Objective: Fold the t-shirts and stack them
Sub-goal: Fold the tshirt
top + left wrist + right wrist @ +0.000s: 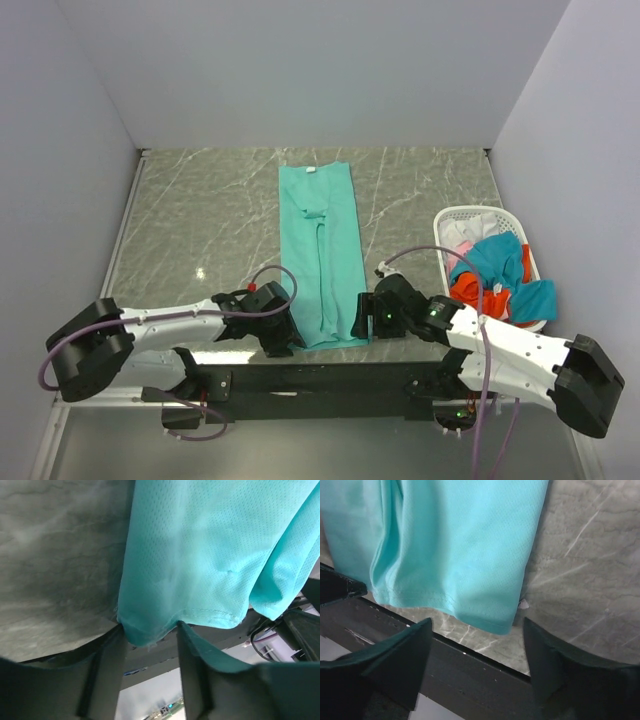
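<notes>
A teal-green t-shirt, folded lengthwise into a long strip, lies down the middle of the table with its hem at the near edge. My left gripper is at the hem's near-left corner. In the left wrist view the jaws stand apart with that corner between the fingertips, both tips touching cloth. My right gripper is at the near-right corner. Its jaws are wide open, and the shirt's corner lies just ahead of them, untouched. More t-shirts, orange-red, blue-teal and pale pink, are heaped in the basket.
The white lattice laundry basket stands at the right side of the marble table. The table's near edge and a black rail run right under both grippers. Grey walls close in the back and both sides.
</notes>
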Controlling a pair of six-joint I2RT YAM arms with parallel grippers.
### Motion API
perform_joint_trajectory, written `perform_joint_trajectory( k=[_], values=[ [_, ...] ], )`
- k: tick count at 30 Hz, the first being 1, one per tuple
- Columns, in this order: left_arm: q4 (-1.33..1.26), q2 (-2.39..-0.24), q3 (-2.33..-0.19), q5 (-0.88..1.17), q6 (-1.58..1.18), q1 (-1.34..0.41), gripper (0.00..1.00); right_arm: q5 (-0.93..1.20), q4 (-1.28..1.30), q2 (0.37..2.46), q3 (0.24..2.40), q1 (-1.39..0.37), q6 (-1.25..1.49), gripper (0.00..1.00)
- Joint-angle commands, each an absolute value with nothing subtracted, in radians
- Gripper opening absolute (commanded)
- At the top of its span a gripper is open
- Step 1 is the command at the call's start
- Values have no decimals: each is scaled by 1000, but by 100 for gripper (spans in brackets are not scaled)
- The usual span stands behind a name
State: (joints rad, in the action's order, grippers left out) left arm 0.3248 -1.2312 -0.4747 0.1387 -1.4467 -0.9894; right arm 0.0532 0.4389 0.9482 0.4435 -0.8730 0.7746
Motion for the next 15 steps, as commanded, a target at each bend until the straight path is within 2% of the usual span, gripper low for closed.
perform_joint_trajectory(
  k=[1, 5, 7, 11, 15],
  values=[
    [371, -1307, -449, 77, -1431, -997, 49, 86, 396, 936, 420, -867, 795, 76],
    [356, -1356, -459, 75, -1422, -997, 43, 112, 367, 943, 394, -867, 808, 70],
    [330, -1382, -459, 84, -1420, -997, 36, 120, 353, 948, 377, -867, 815, 65],
    [340, -1410, -475, 78, -1414, -999, 14, 135, 321, 966, 365, -867, 815, 57],
    [342, -1404, -476, 55, -1414, -999, 1, 147, 270, 1000, 360, -867, 805, 48]
  ],
)
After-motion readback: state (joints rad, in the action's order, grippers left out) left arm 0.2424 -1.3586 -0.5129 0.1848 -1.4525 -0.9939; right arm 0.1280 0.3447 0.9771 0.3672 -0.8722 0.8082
